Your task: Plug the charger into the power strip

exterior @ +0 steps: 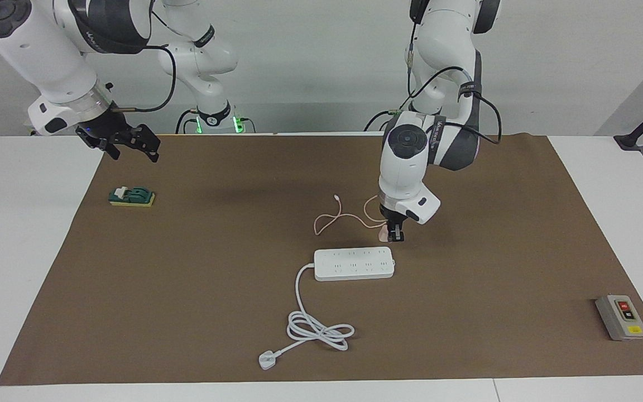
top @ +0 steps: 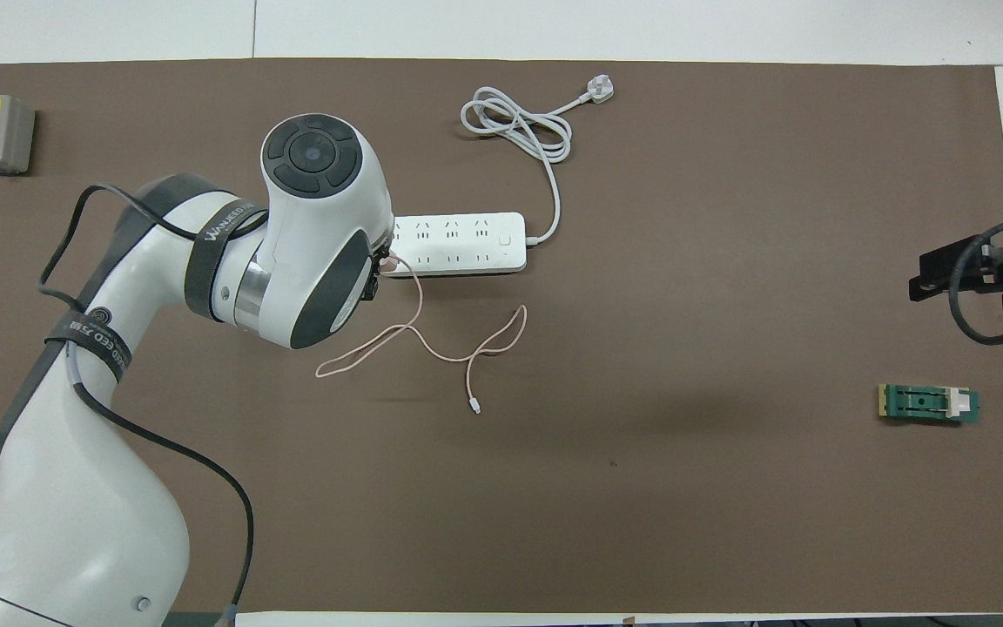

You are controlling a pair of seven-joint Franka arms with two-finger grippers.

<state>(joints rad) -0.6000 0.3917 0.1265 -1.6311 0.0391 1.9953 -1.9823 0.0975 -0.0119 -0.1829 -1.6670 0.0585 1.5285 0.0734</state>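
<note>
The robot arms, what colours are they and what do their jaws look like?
Both arms are glossy white with rounded shells, dark grey joint bands and round dark caps. Black cables loop along them, held by black straps with white lettering. The left gripper and the right gripper are black with short jaws. Green lights glow at one arm's base.

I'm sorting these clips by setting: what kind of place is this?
Most likely a robotics lab test bench: two arms stand at a white table covered by a brown mat, with staged items laid out on it: a power strip, a charger and a grey switch box.
</note>
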